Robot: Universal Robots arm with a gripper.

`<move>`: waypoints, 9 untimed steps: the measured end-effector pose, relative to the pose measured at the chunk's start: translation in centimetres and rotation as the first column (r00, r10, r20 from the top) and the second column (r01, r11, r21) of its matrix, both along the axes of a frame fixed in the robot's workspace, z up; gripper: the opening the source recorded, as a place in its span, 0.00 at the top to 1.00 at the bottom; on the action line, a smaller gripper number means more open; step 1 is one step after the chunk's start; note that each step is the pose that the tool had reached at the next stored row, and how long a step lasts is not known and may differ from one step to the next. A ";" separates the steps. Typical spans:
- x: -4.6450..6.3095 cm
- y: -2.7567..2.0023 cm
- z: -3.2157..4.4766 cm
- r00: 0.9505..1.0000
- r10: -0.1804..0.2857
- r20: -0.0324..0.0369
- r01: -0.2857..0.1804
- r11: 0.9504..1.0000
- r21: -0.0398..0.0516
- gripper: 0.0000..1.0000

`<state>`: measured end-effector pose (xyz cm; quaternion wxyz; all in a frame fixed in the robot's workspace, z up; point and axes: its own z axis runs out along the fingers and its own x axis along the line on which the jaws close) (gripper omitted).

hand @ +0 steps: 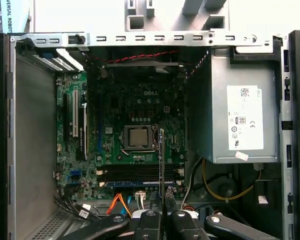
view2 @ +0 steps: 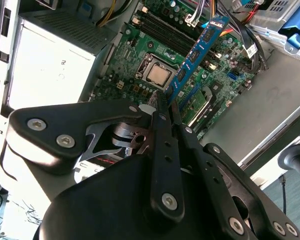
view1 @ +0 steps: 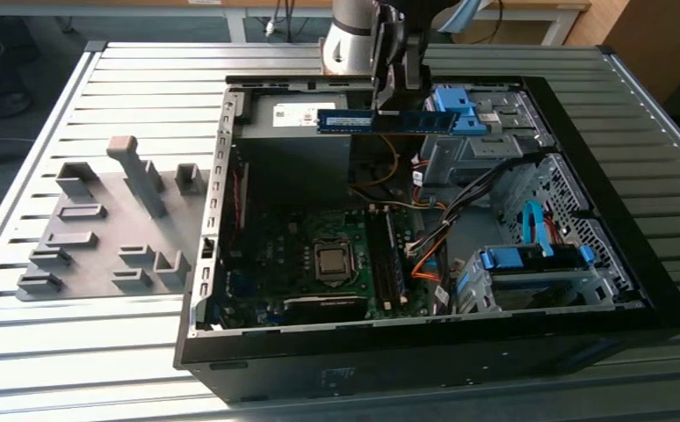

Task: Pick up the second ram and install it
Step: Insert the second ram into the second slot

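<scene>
The second ram (view1: pixel 387 120) is a thin blue-green stick with a small white label. It hangs level above the far side of the open computer case (view1: pixel 656 290). My gripper (view1: pixel 389 104) is shut on its top edge, at about mid-length. In the second wrist view the ram (view2: pixel 197 50) sticks out from between the black fingers (view2: pixel 160 125) of the gripper (view2: pixel 166 102), over the motherboard (view2: pixel 140 55). The first wrist view has the ram (hand: pixel 161 155) edge-on above the gripper (hand: pixel 161 212), next to the processor socket (hand: pixel 137 136). The memory slots (hand: pixel 140 175) lie nearby, one holding a blue stick (hand: pixel 140 183).
Grey plastic holder blocks (view1: pixel 105 229) stand on the slatted table (view1: pixel 59 369) at the exterior view's left of the case. Inside the case are a power supply (hand: pixel 235 115), orange and black cables (view1: pixel 434 255) and blue drive brackets (view1: pixel 528 259).
</scene>
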<state>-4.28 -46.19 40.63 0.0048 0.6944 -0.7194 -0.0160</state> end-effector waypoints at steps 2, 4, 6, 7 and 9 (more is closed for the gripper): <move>0.0 0.00 0.00 1.000 -0.004 0.000 0.004 1.000 0.000 0.86; 0.0 0.00 0.00 1.000 -0.008 0.000 0.008 1.000 0.000 0.86; 0.0 0.00 0.00 1.000 -0.012 0.000 0.012 1.000 0.000 0.86; 0.0 0.00 0.00 1.000 -0.015 0.000 0.015 1.000 0.000 0.86; 0.0 0.00 0.00 1.000 -0.022 0.000 0.022 1.000 0.000 0.86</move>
